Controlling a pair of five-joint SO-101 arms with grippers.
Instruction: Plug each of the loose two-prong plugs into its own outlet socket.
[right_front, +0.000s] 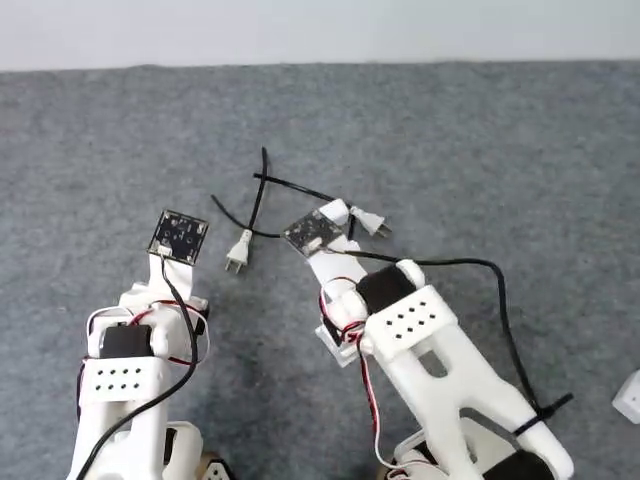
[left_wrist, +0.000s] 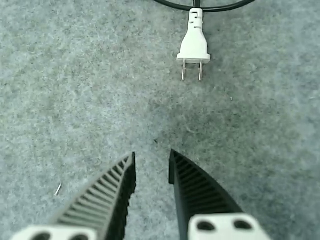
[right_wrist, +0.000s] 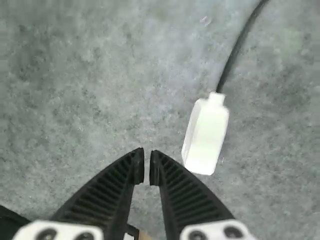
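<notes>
Two white two-prong plugs on black cords lie on the grey carpet. One plug (right_front: 238, 250) (left_wrist: 194, 45) lies ahead of my left gripper (left_wrist: 151, 157), prongs pointing back at it and well apart from it; the fingers stand a little open with only carpet between them. A white outlet socket lies just beside my right gripper (right_wrist: 146, 153), whose fingers are shut on nothing. The other plug is out of sight in the right wrist view.
The black cords (right_front: 262, 185) cross behind the plugs in the middle of the carpet. A small white block (right_front: 628, 395) sits at the right edge. A black cable (right_front: 500, 300) loops past the right arm (right_front: 410, 320). Open carpet lies at the back.
</notes>
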